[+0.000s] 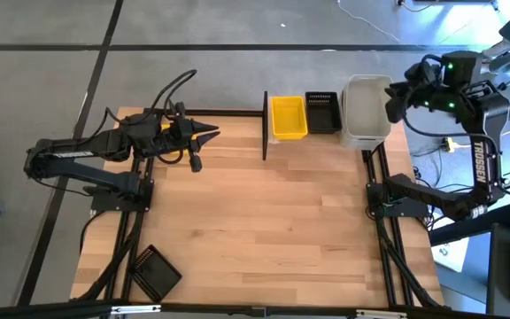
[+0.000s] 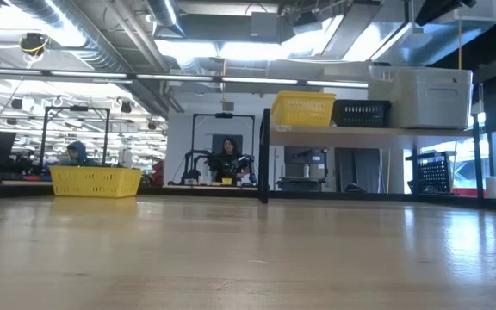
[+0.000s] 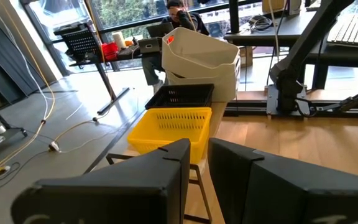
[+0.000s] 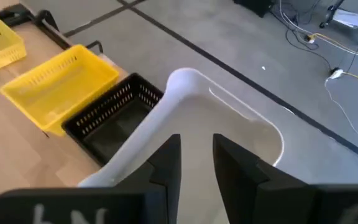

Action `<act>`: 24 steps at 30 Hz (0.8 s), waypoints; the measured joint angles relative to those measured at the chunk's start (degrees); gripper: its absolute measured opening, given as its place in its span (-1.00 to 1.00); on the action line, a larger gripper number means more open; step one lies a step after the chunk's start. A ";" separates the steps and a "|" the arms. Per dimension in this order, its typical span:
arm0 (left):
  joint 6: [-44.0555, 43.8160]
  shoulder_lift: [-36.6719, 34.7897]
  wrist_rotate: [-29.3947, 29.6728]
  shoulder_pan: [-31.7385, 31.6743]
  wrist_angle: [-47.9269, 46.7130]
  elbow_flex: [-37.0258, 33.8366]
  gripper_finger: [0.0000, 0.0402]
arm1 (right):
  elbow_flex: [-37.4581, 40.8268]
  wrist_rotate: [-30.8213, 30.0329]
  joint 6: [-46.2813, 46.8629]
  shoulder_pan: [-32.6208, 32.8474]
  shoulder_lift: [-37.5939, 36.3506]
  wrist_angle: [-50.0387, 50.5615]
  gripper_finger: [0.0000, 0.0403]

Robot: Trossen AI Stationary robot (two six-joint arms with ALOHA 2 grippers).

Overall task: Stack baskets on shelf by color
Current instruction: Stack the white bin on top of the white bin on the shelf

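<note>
On the shelf (image 2: pixel 360 131) at the table's far edge stand a yellow basket (image 1: pixel 289 117), a black slatted basket (image 1: pixel 322 112) and a stack of whitish baskets (image 1: pixel 366 111), side by side. My right gripper (image 4: pixel 196 155) hovers open over the right end of the whitish stack (image 4: pixel 229 124), with nothing between its fingers. My left gripper (image 1: pixel 212 135) waits open at the table's far left, level and pointing toward the shelf. Under that arm another yellow basket (image 2: pixel 96 181) rests on the tabletop.
A black basket (image 1: pixel 155 272) lies at the near left corner, beside the arm's frame rails. The shelf's black post (image 1: pixel 265 124) stands left of the yellow basket. Bare wood (image 1: pixel 273 221) fills the middle of the table. People sit in the room beyond (image 2: pixel 228 159).
</note>
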State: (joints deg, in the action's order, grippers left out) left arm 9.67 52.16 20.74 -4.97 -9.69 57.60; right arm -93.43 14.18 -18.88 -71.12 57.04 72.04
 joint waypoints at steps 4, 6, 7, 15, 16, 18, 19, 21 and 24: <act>-0.07 0.01 0.00 0.00 -0.03 0.00 -0.76 | 0.00 1.21 -0.91 1.51 0.30 0.78 -0.55; -0.11 0.00 0.00 0.00 -0.02 0.00 -0.76 | 0.02 2.35 -0.91 3.18 0.05 0.86 -0.55; -0.16 0.01 0.00 0.00 -0.03 0.00 -0.76 | 0.02 2.35 -0.99 4.17 -0.29 1.16 -0.55; -0.55 0.02 0.00 0.00 -0.03 0.00 -0.76 | 0.00 2.50 -2.57 14.84 -3.08 12.88 -0.55; -0.57 0.00 -0.01 0.00 -0.03 0.00 -0.76 | 0.00 2.51 -2.38 16.12 -3.42 14.20 -0.55; -0.56 0.01 0.00 0.00 -0.03 0.00 -0.76 | 0.00 2.50 -2.20 18.27 -3.99 16.13 -0.55; -0.55 0.00 0.00 0.00 -0.03 0.00 -0.76 | 0.00 2.48 -2.20 19.19 -4.10 16.87 -0.55; -0.53 0.00 0.01 0.00 -0.05 0.00 -0.76 | 0.00 2.48 -2.08 20.72 -4.16 17.54 -0.55; -0.93 0.00 1.15 0.00 -0.05 0.00 -0.76 | 0.00 2.47 0.94 22.30 -3.91 16.71 -0.55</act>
State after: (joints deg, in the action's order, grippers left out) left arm 8.74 52.16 21.89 -4.97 -9.74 57.60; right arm -93.43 16.65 -17.94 -48.82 53.13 88.74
